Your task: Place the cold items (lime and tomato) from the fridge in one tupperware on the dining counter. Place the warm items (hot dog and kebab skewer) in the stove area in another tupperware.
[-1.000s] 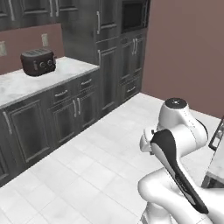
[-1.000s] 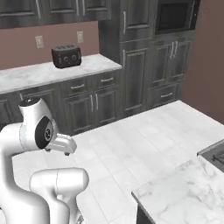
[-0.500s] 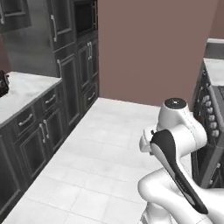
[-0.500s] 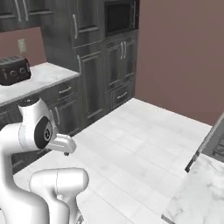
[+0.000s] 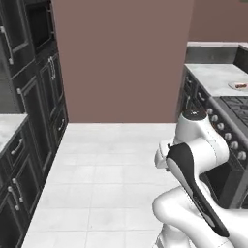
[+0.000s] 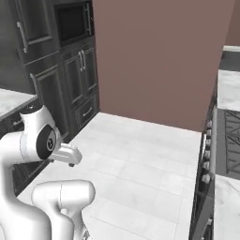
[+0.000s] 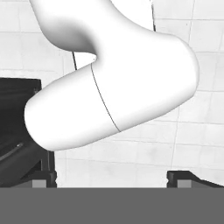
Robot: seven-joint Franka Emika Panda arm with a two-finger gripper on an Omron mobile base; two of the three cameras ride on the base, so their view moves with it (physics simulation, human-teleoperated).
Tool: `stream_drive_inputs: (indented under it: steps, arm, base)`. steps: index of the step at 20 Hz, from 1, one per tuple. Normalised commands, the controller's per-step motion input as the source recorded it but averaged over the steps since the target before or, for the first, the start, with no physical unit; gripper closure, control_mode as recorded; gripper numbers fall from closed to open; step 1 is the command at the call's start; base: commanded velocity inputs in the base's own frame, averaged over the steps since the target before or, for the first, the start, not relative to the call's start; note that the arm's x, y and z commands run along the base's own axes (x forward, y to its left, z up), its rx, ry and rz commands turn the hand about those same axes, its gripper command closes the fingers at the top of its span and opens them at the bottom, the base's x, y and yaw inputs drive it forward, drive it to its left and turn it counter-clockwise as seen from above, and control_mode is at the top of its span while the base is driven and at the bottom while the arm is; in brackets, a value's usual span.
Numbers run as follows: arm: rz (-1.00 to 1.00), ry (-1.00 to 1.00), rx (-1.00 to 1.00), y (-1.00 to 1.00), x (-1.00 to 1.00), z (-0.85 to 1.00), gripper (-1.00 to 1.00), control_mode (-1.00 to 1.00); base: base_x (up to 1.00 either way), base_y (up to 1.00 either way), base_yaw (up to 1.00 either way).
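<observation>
Warm item, small and reddish-brown, is seen on a pale flat dish at 2 o'clock in the left base view. It is too small for hot dog or kebab skewer to be told apart. The dish is set on the pale counter just beyond the stove, which is placed at 3 o'clock beside the arm.

Claw is shown fully released in the hand view. Its two dark fingertips are set wide apart at 7 and 5 o'clock. Nothing is held between them and nothing is touched; white tiled floor is seen past them.

Arm is folded close over the base, well apart from the dish.

Dark cabinets are seen at 9 o'clock in the left base view, and a plain brown wall at 12 o'clock. In the right base view a built-in oven is set in the dark cabinets at 11 o'clock, and the stove knobs are lined up at 4 o'clock.
</observation>
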Motion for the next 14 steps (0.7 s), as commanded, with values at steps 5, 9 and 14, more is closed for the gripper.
stream_drive_inputs:
  steps: [5,9,14]
  arm:
    - [0.00,0.00,0.00,0.00,0.00,0.00,-1.00,1.00]
    - [0.00,0.00,0.00,0.00,0.00,0.00,-1.00,1.00]
    - [0.00,0.00,0.00,0.00,0.00,0.00,-1.00,1.00]
  base:
    - [0.83,0.49,-0.49]
    - [0.64,0.37,-0.55]
    - [0.55,0.37,-0.58]
